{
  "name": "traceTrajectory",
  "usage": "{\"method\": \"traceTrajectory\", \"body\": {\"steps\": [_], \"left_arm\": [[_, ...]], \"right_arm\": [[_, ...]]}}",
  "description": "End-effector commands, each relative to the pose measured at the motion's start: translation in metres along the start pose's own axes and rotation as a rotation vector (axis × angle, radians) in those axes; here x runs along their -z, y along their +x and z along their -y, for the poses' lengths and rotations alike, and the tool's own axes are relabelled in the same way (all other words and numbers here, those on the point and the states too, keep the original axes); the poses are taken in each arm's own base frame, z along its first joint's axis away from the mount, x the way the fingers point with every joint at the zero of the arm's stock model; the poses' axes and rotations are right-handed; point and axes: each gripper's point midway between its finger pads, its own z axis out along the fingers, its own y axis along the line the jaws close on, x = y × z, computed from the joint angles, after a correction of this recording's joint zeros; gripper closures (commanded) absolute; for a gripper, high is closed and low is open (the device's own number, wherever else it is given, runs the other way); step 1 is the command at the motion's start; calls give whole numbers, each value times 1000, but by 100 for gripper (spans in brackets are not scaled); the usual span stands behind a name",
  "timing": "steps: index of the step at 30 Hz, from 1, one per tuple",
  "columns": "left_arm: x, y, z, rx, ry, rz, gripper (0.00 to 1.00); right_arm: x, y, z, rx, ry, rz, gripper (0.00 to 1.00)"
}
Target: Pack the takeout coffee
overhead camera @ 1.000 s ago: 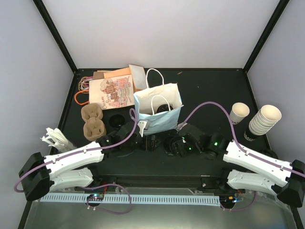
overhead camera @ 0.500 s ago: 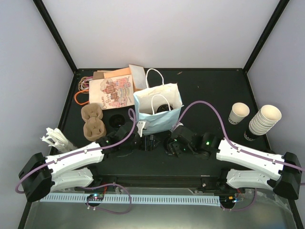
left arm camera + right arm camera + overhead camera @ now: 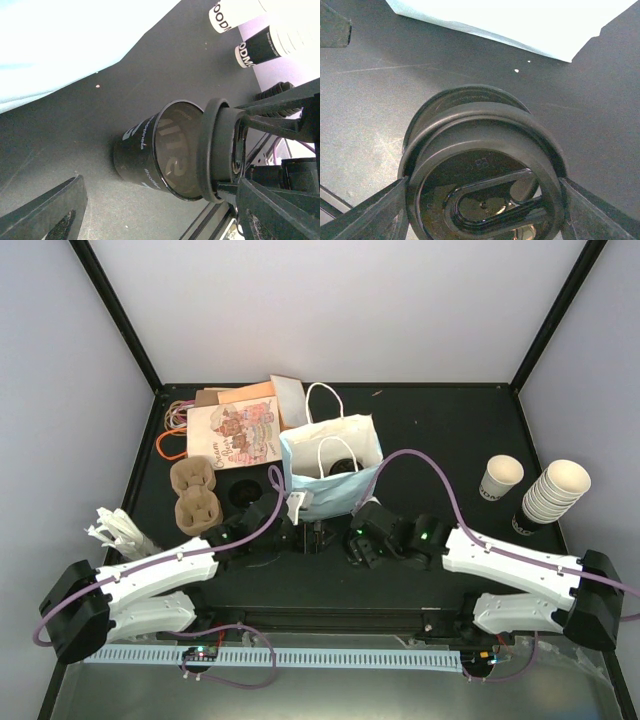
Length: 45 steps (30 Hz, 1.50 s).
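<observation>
We saw the bag [image 3: 335, 490] mid-table, flat bags [image 3: 235, 432] behind-left of it, carriers [image 3: 195, 495] to its left, a cup stack [image 3: 555, 490] far right, and before the bag a cup [image 3: 136, 156], the lid [image 3: 210, 145] tilted at its mouth.

The left arm [image 3: 150, 575] and right arm [image 3: 510, 560] are built of smooth white shells joined by black joints; each has a black base block [image 3: 70, 615]; a green light [image 3: 228, 537] glows near each wrist. A purple cable [image 3: 410, 453] loops along each arm; the fingers [image 3: 45, 200] are black and angular.
</observation>
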Motion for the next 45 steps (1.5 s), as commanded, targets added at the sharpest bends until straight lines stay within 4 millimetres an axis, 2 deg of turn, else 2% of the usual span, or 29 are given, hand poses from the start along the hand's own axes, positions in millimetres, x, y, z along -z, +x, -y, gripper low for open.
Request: {"method": "traceTrajectory", "body": {"steps": [1,11,32,45], "left_arm": [[-2,-5,5,7,35,10,17],[-6,-1,3,22,46,-7,28],[-13,4,2,37,69,-35,35],[-16,4,-1,44,72,-39,38]], "right_arm": [[3,-13,-3,22,11,27,22],[1,-15,-7,65,20,-11,21],[-19,-10,-13,112,33,-81,21],[-23,-3,-29,149,-51,-141,21]]}}
